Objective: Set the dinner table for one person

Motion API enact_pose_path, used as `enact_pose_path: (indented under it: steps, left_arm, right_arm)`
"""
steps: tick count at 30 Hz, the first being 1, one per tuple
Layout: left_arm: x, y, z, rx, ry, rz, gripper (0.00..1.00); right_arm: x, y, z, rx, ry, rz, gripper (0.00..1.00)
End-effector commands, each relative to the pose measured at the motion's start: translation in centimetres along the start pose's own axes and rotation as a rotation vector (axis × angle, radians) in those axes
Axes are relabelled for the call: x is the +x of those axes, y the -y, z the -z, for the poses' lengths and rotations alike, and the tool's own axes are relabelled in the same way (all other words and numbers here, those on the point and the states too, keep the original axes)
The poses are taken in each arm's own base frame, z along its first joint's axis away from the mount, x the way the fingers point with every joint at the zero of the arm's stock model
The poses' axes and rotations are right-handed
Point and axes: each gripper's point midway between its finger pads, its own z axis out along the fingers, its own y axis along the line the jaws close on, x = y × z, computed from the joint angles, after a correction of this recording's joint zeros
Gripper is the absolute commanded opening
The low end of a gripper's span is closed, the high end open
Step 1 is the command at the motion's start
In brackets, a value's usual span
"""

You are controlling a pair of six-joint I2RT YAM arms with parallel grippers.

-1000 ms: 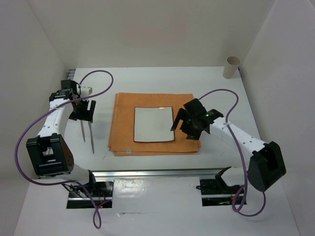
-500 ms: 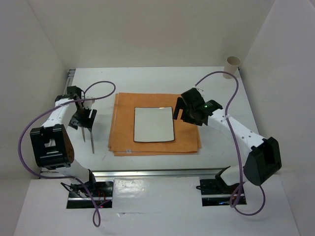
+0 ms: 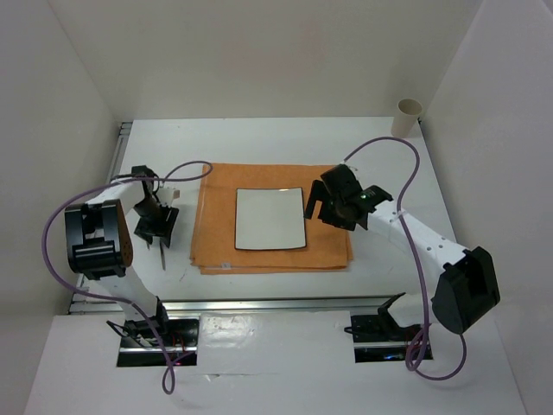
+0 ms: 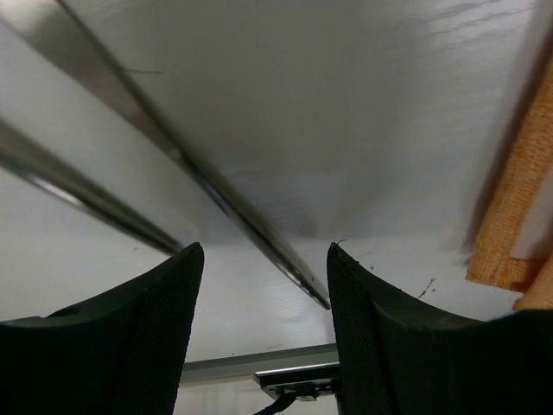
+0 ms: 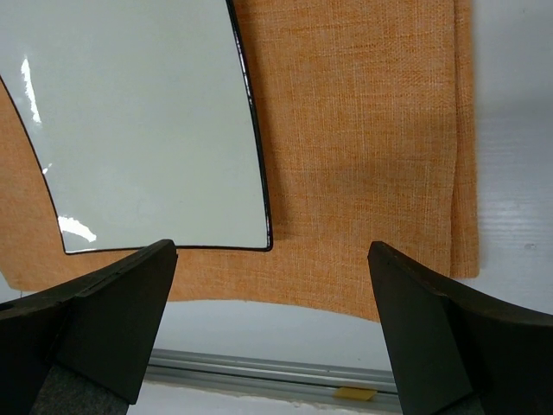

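Note:
The dinner table (image 3: 259, 138) is a white top. An orange placemat (image 3: 216, 216) lies on it with a square white dark-rimmed plate (image 3: 270, 218) in its middle. Two metal utensils (image 3: 162, 253) lie left of the placemat, mostly hidden under my left gripper (image 3: 158, 226). In the left wrist view that gripper (image 4: 263, 251) is open low over the table (image 4: 346, 104), and one utensil (image 4: 233, 207) ends between its jaws while the other (image 4: 78, 194) lies to the left. My right gripper (image 3: 315, 206) is open and empty. In its wrist view it (image 5: 270, 251) hangs over the placemat (image 5: 363, 130) beside the plate's (image 5: 138, 112) corner.
A paper cup (image 3: 406, 117) stands at the far right corner. An aluminium rail (image 3: 276, 304) runs along the near edge and also shows in the right wrist view (image 5: 259, 367). White walls close in the left, back and right sides.
My left gripper has moved nearer and slightly right, down over the two utensils. My right gripper shifted only a little beside the plate's right edge.

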Motion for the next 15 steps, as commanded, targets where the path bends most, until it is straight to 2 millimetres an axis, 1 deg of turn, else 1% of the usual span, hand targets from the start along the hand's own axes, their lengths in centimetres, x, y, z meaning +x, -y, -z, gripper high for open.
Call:
enact_pose_path:
  steps: [1,2,3,4,5,8,9,10,11,12,13,14,15]
  left_arm:
    - [-0.5,-0.3,-1.3,-0.018,-0.018,0.048,0.67]
    - [-1.4,-0.5,-1.1,-0.027,0.01,0.067,0.67]
    - [-1.3,-0.5,-1.4,-0.025,0.001,0.068,0.67]
    - [-1.9,-0.8,-1.2,-0.04,0.019,0.079,0.65]
    - [-1.5,-1.1,-1.7,-0.052,-0.009,0.08,0.62]
    - [-0.8,-1.3,-2.4,-0.059,-0.051,0.082,0.56]
    - [-0.1,-1.1,-2.8,-0.05,-0.08,0.083,0.49]
    - [-0.1,-1.1,-2.8,-0.05,-0.081,0.083,0.43]
    - [0.6,-0.9,-3.1,-0.041,-0.108,0.075,0.39]
    - [0.5,-0.5,-3.2,-0.02,-0.102,0.076,0.34]
    - [0.9,-0.2,-3.6,-0.004,-0.116,0.066,0.25]
    - [1.4,-0.1,-3.9,0.005,-0.142,0.068,0.18]
    - [1.3,0.1,-4.0,0.024,-0.149,0.06,0.13]
  right_arm:
    - [-1.3,-1.1,1.4,-0.059,0.069,-0.025,1.0]
    - [-1.3,-1.1,1.4,-0.059,0.069,-0.025,1.0]
    - [-1.3,-1.1,1.4,-0.059,0.069,-0.025,1.0]
    - [-1.1,-0.9,1.4,-0.053,0.062,-0.024,1.0]
    - [-1.1,-0.9,1.4,-0.053,0.062,-0.024,1.0]
    - [-1.2,-0.7,1.7,-0.047,0.068,-0.034,1.0]
    - [-1.3,-0.6,1.6,-0.04,0.075,-0.034,1.0]
    - [-1.6,-0.6,2.0,-0.043,0.091,-0.037,1.0]
    - [-1.7,-0.7,2.3,-0.05,0.098,-0.038,1.0]
    - [-1.9,-0.5,2.3,-0.044,0.105,-0.039,1.0]
    - [-2.1,-0.5,2.6,-0.046,0.12,-0.042,1.0]
    - [-2.1,-0.5,2.6,-0.046,0.12,-0.042,1.0]
    - [-2.4,-0.4,2.9,-0.044,0.136,-0.044,1.0]
